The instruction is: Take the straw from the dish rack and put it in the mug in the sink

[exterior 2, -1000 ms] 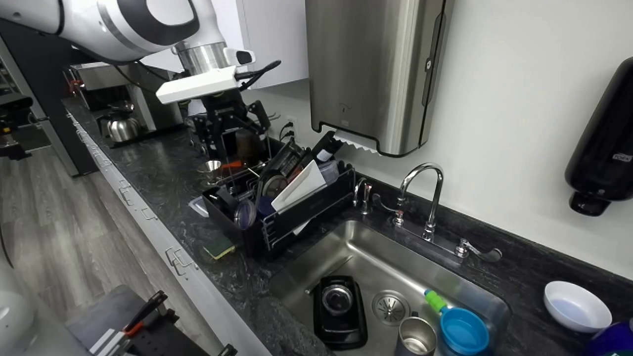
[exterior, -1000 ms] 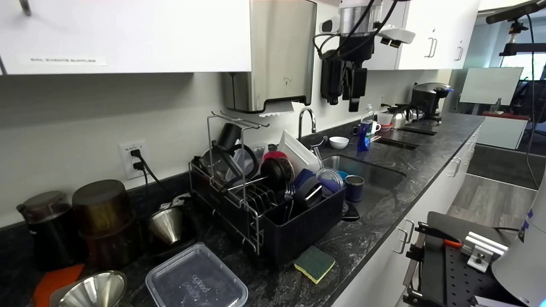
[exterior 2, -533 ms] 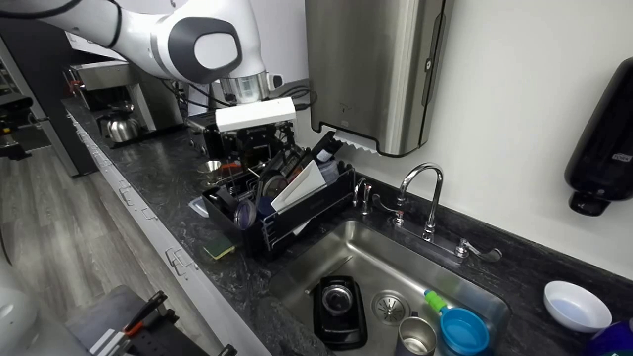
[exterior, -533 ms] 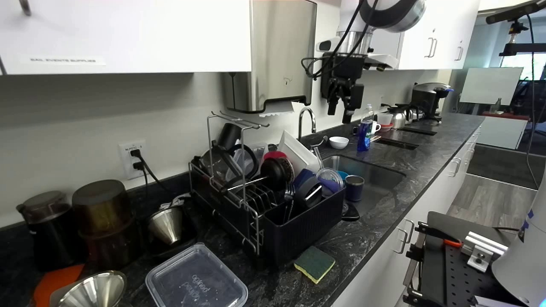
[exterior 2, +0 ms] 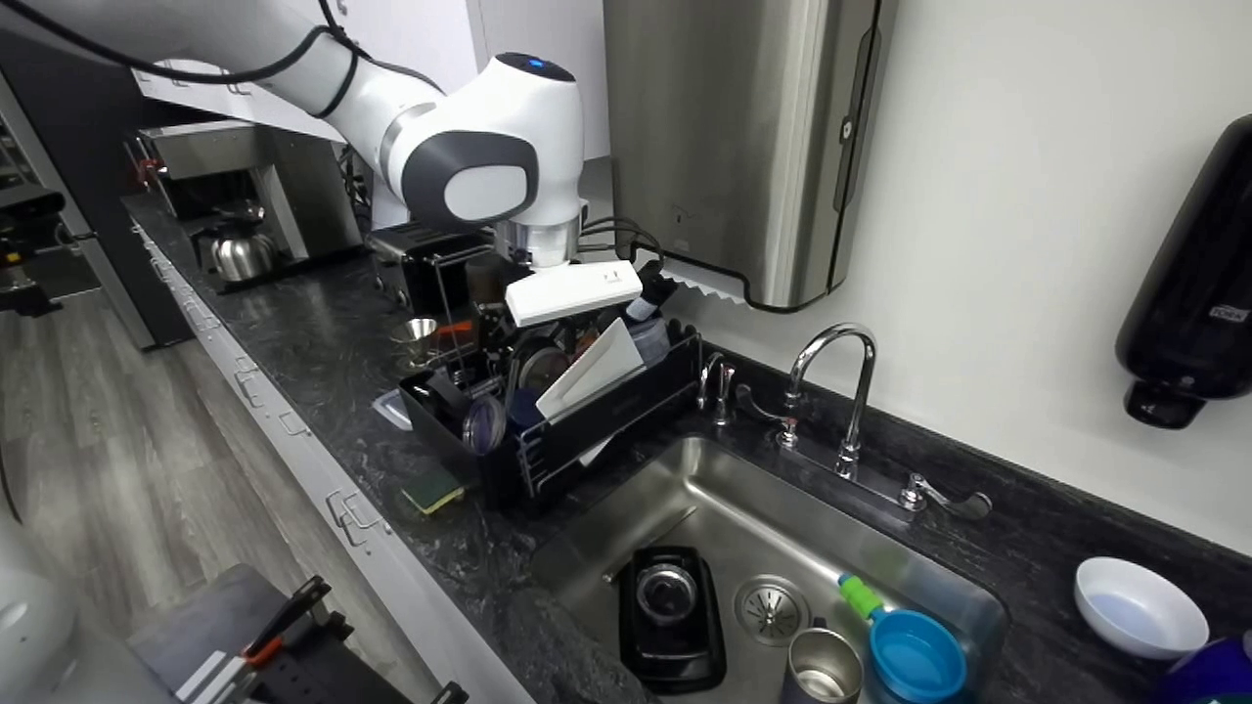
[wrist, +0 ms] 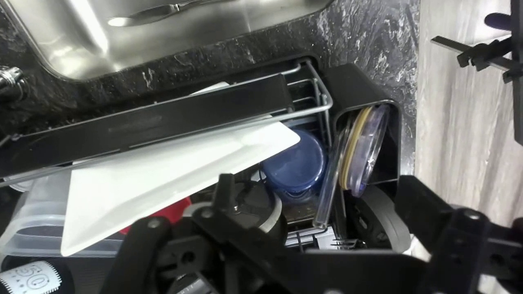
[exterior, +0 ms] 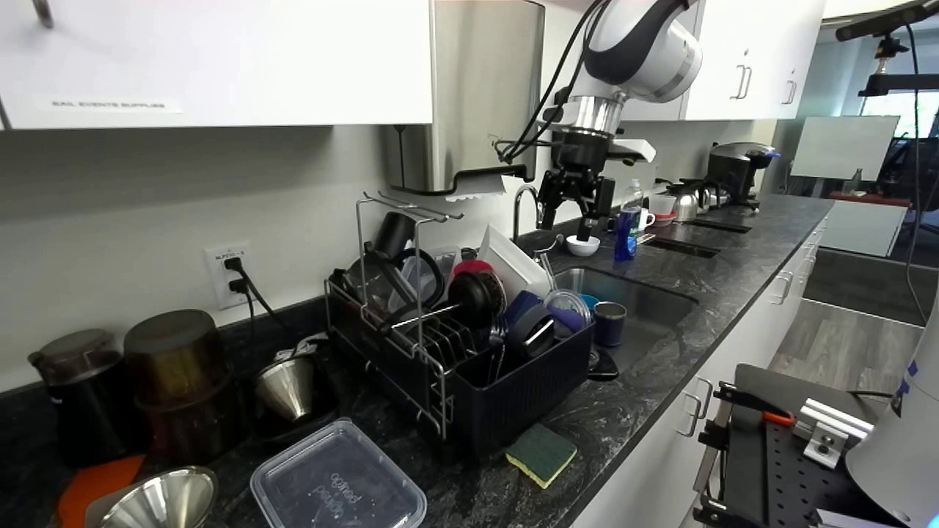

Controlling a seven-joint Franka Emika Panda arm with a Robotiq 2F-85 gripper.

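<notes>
Hanging over the dish rack (exterior 2: 636, 396), white arm (exterior 2: 391, 112) bent, tool (exterior: 566, 224) pointing down, its jaws spread apart

On the countertop (exterior 2: 489, 557), the dish rack (exterior 2: 616, 420) is placed beside the sink (exterior 2: 763, 508), behind which the faucet (exterior 2: 861, 406) is mounted. A sponge (exterior: 541, 453) is laid between the rack and the countertop's front edge. Along the rack's sink-side edge a plate (wrist: 163, 179) is propped; toward the front corner, a straw (wrist: 327, 200) is leaned beside lids (wrist: 361, 151). In the sink, a mug (exterior 2: 825, 670) is set between a tray (exterior 2: 670, 645) and a handled vessel (exterior 2: 917, 653).
</notes>
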